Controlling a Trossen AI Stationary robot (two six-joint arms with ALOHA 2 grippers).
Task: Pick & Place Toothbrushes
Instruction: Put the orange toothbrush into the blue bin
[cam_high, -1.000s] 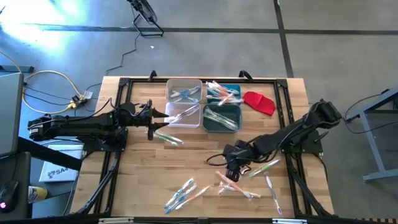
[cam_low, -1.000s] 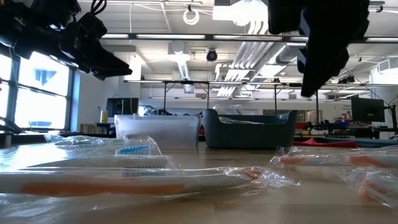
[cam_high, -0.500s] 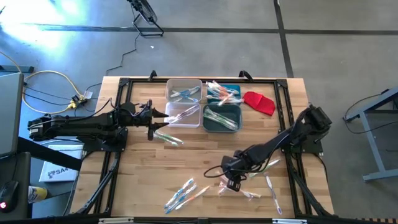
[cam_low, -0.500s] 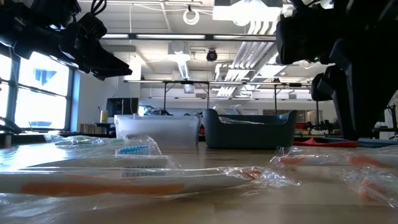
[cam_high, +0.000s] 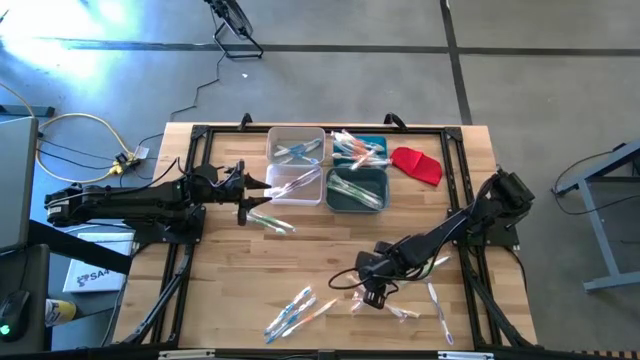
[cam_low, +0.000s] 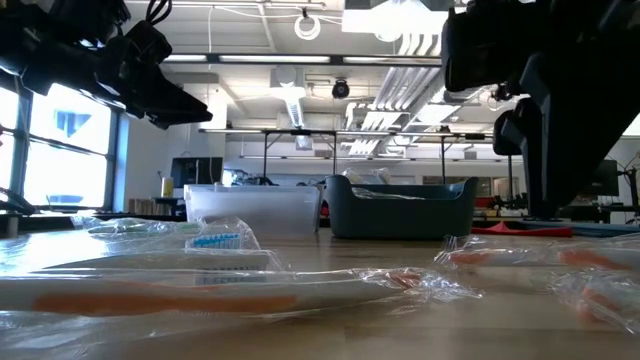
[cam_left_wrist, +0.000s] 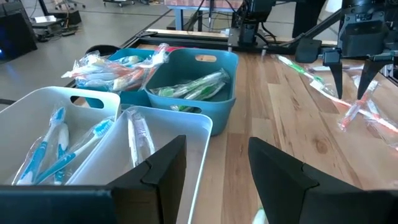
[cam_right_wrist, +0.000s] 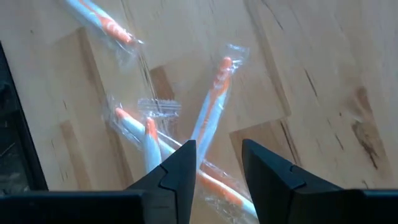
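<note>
Over the last second the right gripper (cam_high: 371, 292) had swung away from the bins and dropped down over the pile (cam_high: 385, 300) of orange-accented toothbrushes, well apart from the teal bin (cam_high: 356, 190) beyond it. Its jaws had narrowed a little on the way and stood parted, holding nothing; the wrist view showed a wrapped orange brush (cam_right_wrist: 210, 106) lying in the gap between them, crossed over two others.

That put the arm in position for a pick, judged not yet made: the brush lay flat on the table (cam_high: 320, 250).

The left gripper (cam_high: 241, 212) had not moved. It hung just beside the white bin (cam_high: 296, 186), jaws apart and empty.

Sorted brushes filled the bins; loose ones (cam_high: 271, 222) lay beside the left gripper, further toward the table's near edge (cam_high: 297, 311), and beside the pile (cam_high: 428, 268).
</note>
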